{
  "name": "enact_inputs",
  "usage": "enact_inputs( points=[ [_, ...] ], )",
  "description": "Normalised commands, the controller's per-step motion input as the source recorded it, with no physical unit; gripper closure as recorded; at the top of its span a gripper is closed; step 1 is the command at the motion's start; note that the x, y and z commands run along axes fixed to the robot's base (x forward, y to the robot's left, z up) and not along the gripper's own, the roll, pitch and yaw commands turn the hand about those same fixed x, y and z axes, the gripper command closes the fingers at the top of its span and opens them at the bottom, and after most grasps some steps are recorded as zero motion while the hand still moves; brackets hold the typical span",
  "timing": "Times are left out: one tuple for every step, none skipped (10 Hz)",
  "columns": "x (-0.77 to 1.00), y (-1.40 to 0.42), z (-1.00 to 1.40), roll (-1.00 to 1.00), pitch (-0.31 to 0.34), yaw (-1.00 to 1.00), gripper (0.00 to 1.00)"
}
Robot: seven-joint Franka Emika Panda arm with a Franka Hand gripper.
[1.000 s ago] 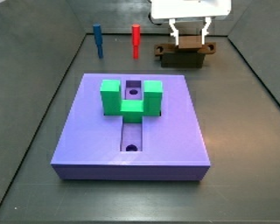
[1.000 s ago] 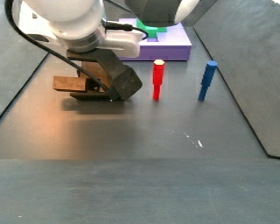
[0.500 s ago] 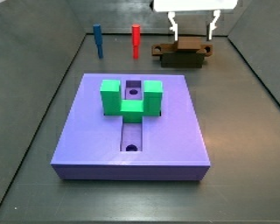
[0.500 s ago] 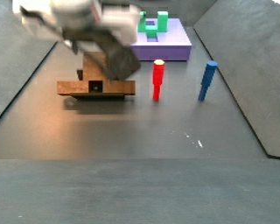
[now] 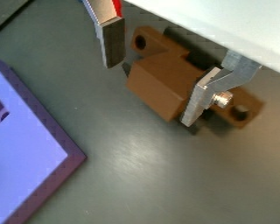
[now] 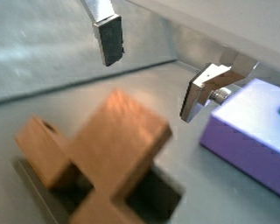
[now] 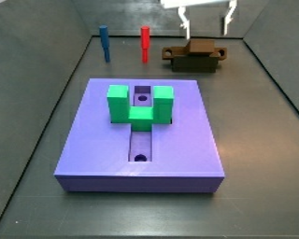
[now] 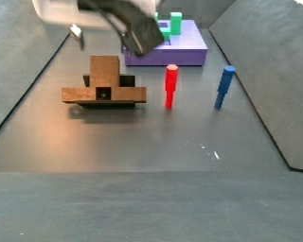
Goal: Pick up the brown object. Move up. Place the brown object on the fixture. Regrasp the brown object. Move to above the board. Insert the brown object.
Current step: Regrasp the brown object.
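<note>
The brown object [image 5: 166, 83] was seen resting across the fixture [image 7: 194, 59], at about one o'clock from the board [image 7: 142, 140] in a side view. It was judged rigid, light and smooth-faced, best taken across its upright middle block. The gripper [image 5: 154, 74] was held above it, spread wide and grasping nothing. A red peg [image 7: 146, 42] and a blue peg [image 7: 104, 42] stood near at nine o'clock, and a green block [image 7: 139, 104] sat on the board.

Claw [image 7: 206, 16] clear above brown object [image 7: 205, 49]
</note>
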Motion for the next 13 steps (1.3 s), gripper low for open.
enact_inputs(
  points=[
    [0.30, 0.00, 0.62, 0.57, -0.051, 0.03, 0.00],
    [0.19, 0.00, 0.31, 0.75, -0.040, 0.00, 0.00],
    [0.07, -0.01, 0.01, 1.00, 0.000, -0.17, 0.00],
    [-0.05, 0.00, 0.00, 1.00, 0.000, -0.41, 0.00],
    [-0.08, 0.00, 0.00, 1.00, 0.000, -0.41, 0.00],
    [-0.09, 0.00, 0.01, 1.00, 0.000, -0.38, 0.00],
    [-0.06, -0.10, 0.02, 1.00, 0.000, -0.21, 0.00],
    [-0.03, -0.25, 0.02, 1.00, 0.006, 0.00, 0.00],
    [0.00, -0.28, 0.00, 1.00, 0.043, 0.10, 0.00],
    [0.00, -0.17, -0.21, 1.00, 0.000, 0.41, 0.00],
    [0.00, -0.07, -0.28, 0.96, 0.000, 0.55, 0.00],
    [0.03, 0.00, -0.11, 1.00, 0.037, 0.51, 0.00],
    [0.05, 0.00, -0.08, 1.00, 0.083, 0.50, 0.00]
  ],
)
